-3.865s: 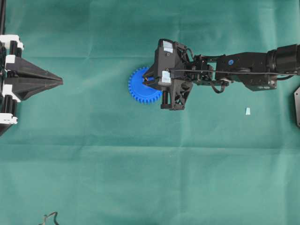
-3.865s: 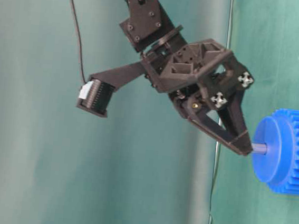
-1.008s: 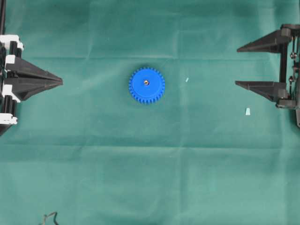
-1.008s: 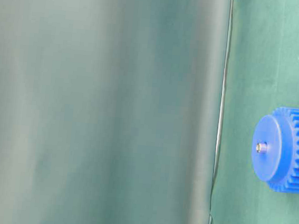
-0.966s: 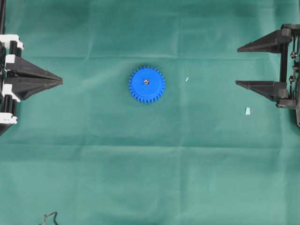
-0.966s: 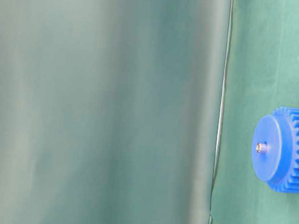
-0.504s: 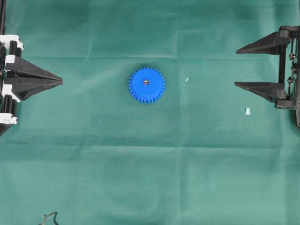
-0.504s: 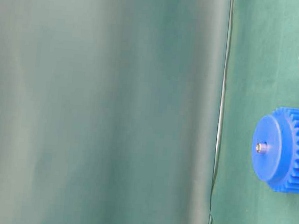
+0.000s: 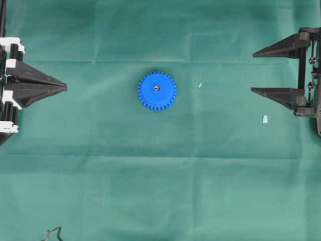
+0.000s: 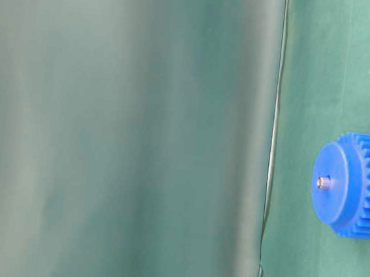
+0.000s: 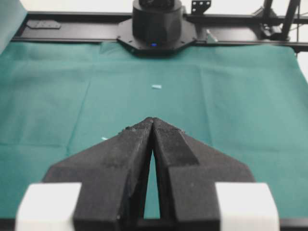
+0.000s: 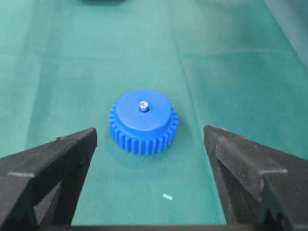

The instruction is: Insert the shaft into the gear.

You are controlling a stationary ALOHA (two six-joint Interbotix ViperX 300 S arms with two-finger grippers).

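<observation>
At the left edge of the overhead view, the left end effector (image 9: pixel 65 87) is held high over the green-covered bench (image 9: pixel 160 191), its two black fingers pressed together into a single point with nothing between them. Its own wrist camera shows the same: the fingertips (image 11: pixel 153 123) meet along one thin seam, aimed across the cloth toward the base of the opposite arm (image 11: pixel 157 21). A small pale blue piece (image 11: pixel 157 86) lies on the cloth ahead of those tips, well apart from them.

Toward the middle of the bench, a little left of centre in the overhead view, the gear (image 9: pixel 157 91) lies flat, teeth all around its rim. The shaft (image 9: pixel 157 88) sits upright in the gear's centre hole, its silvery end showing just above the blue hub. In the table-level view the shaft (image 10: pixel 323 182) pokes slightly out of the raised hub of the gear (image 10: pixel 351 185). Nothing touches either part.

Just right of the gear a tiny pale fleck (image 9: pixel 199 85) lies on the cloth.

At the right edge, the right end effector (image 9: pixel 252 71) holds its fingers wide apart and empty, well clear of the gear. From its wrist camera, the gear (image 12: pixel 143 121) and shaft (image 12: pixel 143 105) sit framed between the two spread fingers (image 12: pixel 57 159). The pale blue wedge (image 9: pixel 265 119) lies near the lower finger in the overhead view, not touching it.
</observation>
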